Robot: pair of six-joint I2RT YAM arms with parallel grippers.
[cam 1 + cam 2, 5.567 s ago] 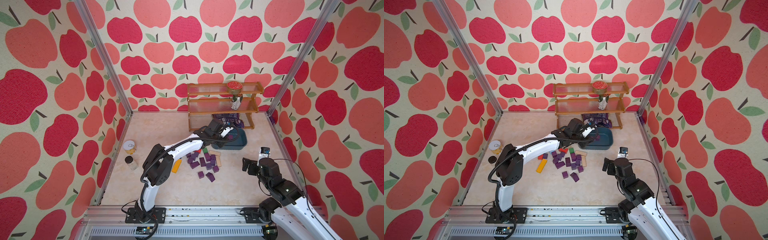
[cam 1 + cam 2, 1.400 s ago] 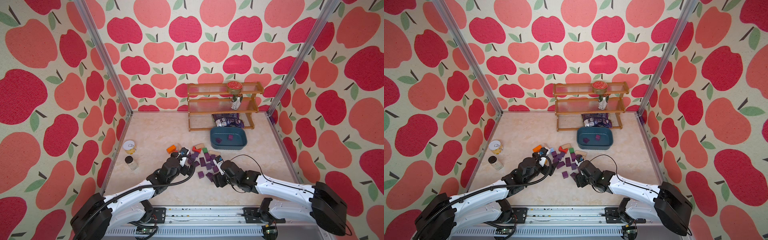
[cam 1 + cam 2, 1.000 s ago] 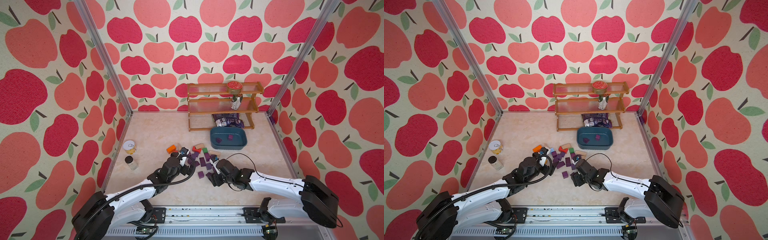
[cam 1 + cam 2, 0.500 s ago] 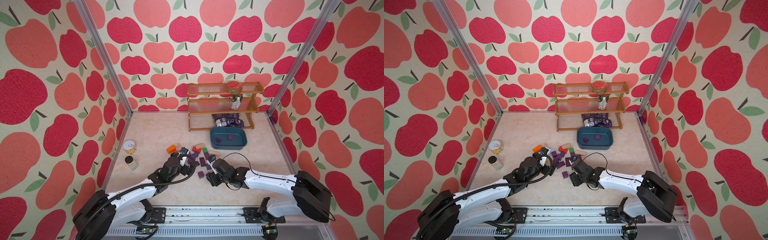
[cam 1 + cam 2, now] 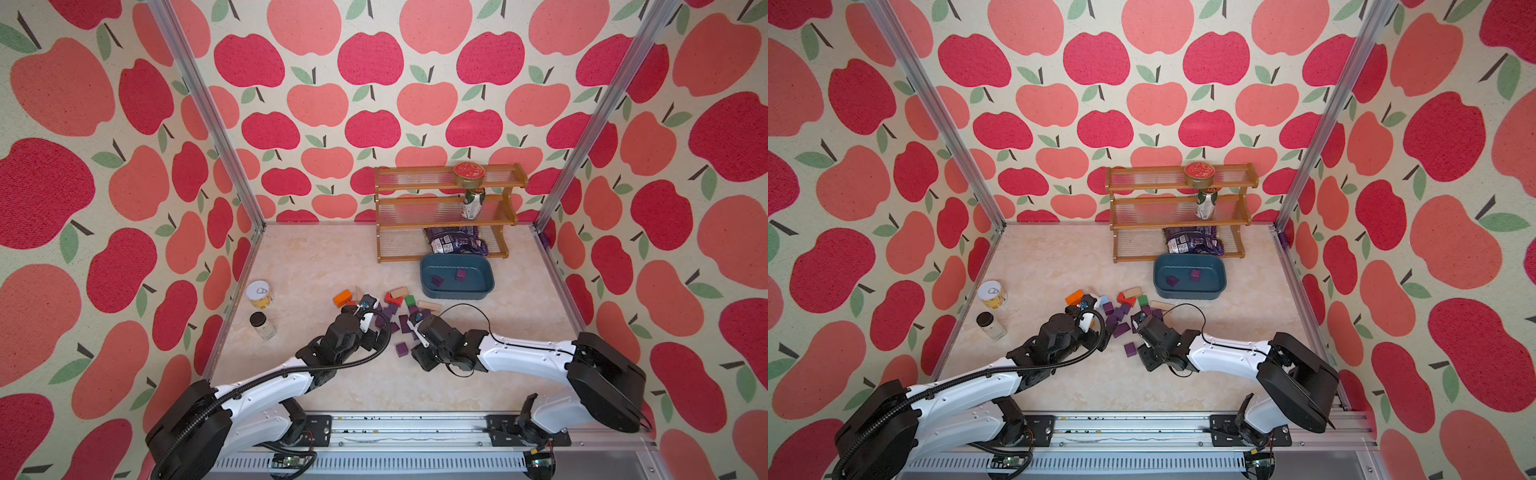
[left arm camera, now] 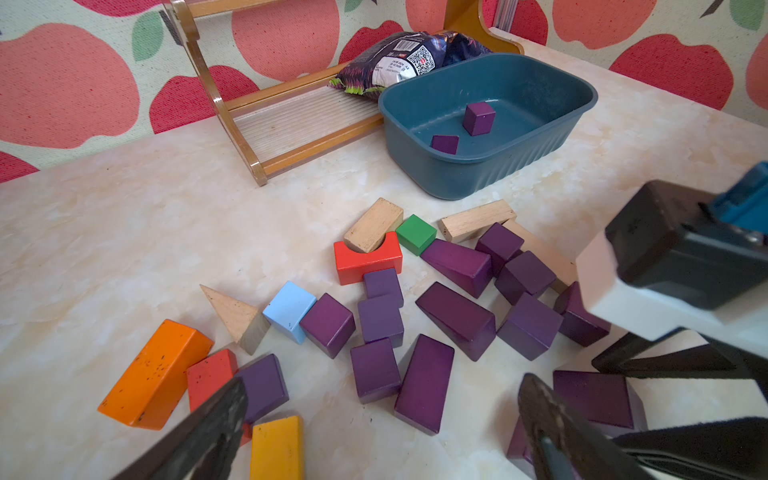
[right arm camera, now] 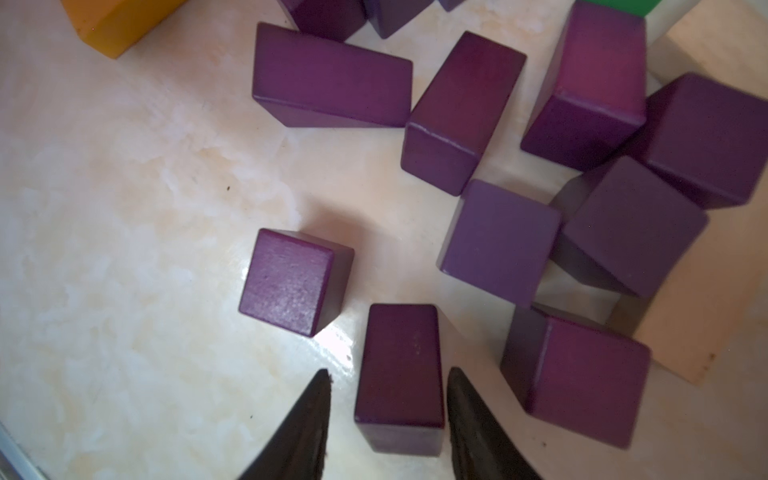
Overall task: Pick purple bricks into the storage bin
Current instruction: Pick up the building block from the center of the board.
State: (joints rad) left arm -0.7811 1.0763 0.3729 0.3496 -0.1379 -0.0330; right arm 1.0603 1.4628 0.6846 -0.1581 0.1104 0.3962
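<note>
The purple bricks (image 6: 457,320), small matte dark-purple wooden cubes, cuboids and wedges, are found mostly in a loose cluster on the cream marbled desk (image 5: 311,257). The cluster lies between the two arms, on the near side of the storage bin (image 5: 457,293), a shallow dark teal plastic tub with rounded corners. Two bricks are seen lying apart inside the bin: a cube (image 6: 478,118) and a lower piece (image 6: 444,144) nearer the front wall. The bin is set just in front of a brown wooden three-tier shelf rack (image 5: 415,224).

The right pincer (image 7: 387,371) is set low at the near edge of the cluster, its jaws held close on either side of one dark-purple cuboid (image 7: 399,361). One fingertip (image 7: 461,399) appears to touch the block. A sliver of desk is visible between the other fingertip (image 7: 316,399) and the block, so whether it is truly clamped cannot be told. The left pincer (image 6: 382,384) is spread wide with nothing held, and purple cuboids are seen on the desk between its black fingers (image 6: 208,428).

Mixed into the cluster are an orange wooden cuboid (image 6: 153,374), a red arch block (image 6: 368,259), a green cube (image 6: 415,234), a light-blue block (image 6: 289,309), a yellow block (image 6: 276,449) and plain tan pieces (image 6: 374,224).
</note>
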